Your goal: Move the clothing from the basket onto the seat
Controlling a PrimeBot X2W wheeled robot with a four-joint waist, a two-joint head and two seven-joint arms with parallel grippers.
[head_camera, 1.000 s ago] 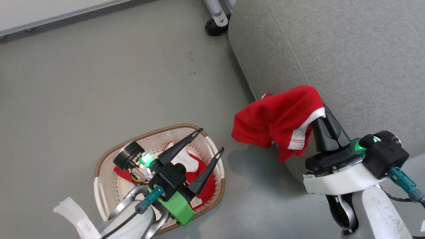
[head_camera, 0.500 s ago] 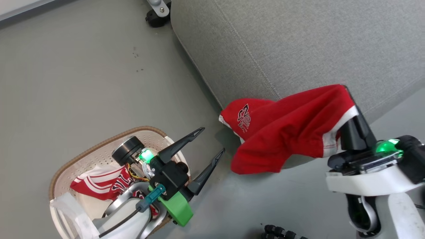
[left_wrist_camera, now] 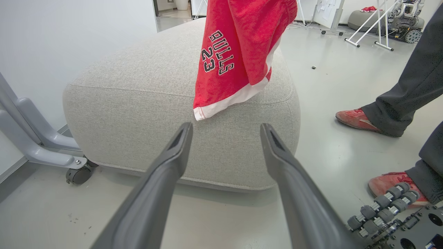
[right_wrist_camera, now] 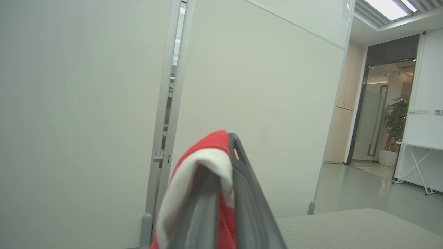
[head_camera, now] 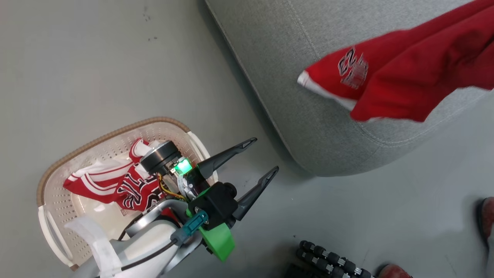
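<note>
The cream basket (head_camera: 104, 133) stands on the floor at the lower left with a red jersey (head_camera: 127, 185) lying in it. My left gripper (head_camera: 264, 154) hovers open and holds nothing, just right of the basket; its fingers (left_wrist_camera: 173, 155) point at the grey seat (left_wrist_camera: 138, 103). Red shorts (head_camera: 405, 77) with white trim and a small logo hang in the air over the seat's (head_camera: 289, 58) near corner. In the left wrist view the shorts (left_wrist_camera: 235, 52) dangle down to the seat's top edge. My right gripper (right_wrist_camera: 231, 138) is shut on the shorts (right_wrist_camera: 204, 152), whose hem drapes over its fingers.
A person stands to the right of the seat, with red shoes (left_wrist_camera: 356, 119) (head_camera: 486, 216) on the floor. A dark base with black rollers (head_camera: 332, 258) lies near the bottom edge. A grey frame leg with a caster (left_wrist_camera: 74, 173) stands by the seat's left side.
The head camera has swung, shifting the whole picture. The right gripper has carried the shorts up and right over the seat and left the head view. The left gripper stays open.
</note>
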